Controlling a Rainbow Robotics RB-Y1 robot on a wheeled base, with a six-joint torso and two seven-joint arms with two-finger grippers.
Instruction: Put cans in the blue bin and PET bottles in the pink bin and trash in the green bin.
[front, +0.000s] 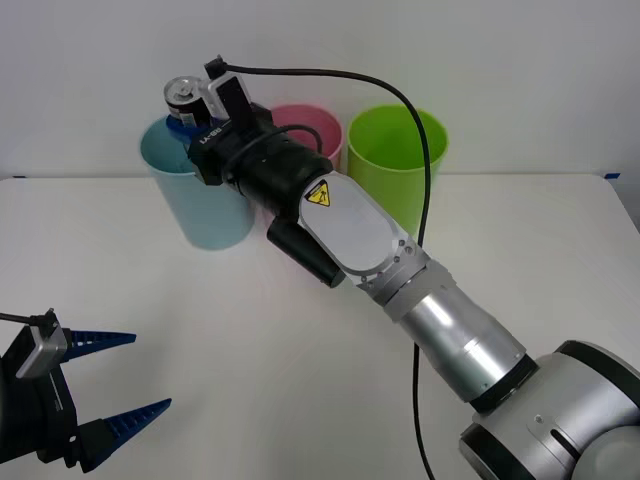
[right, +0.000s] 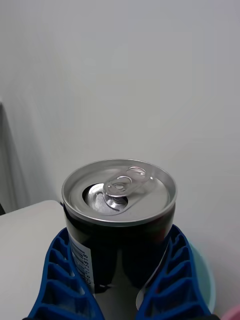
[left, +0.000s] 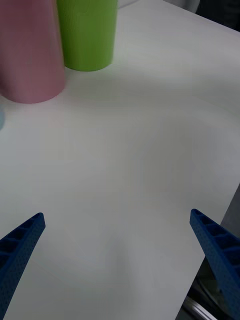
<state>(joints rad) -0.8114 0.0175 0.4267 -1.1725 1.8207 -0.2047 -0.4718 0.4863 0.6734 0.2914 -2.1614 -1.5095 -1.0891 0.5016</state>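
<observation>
Your right hand (front: 190, 118) is clamped on the can (front: 184, 94), its blue ribbed fingers (right: 65, 280) pressed against the can's dark sides. You hold the can upright just above the rim of the blue bin (front: 200, 200), over the bin's far edge, at about eleven o'clock on the counter (front: 250, 340) in the front view. In the right wrist view you see the can's (right: 119, 200) silver top with the pull tab and the opened mouth, and a slice of the blue bin's (right: 205, 280) rim below it.

The three bins stand in a row at the back of the counter: blue at eleven o'clock, the pink bin (front: 312, 125) just beside it at twelve, partly hidden behind your arm, and the green bin (front: 397, 165) just beside that toward one o'clock.

Your left hand (front: 120, 380) hangs at about eight o'clock, well apart from the bins, its fingers spread wide with nothing between them.
</observation>
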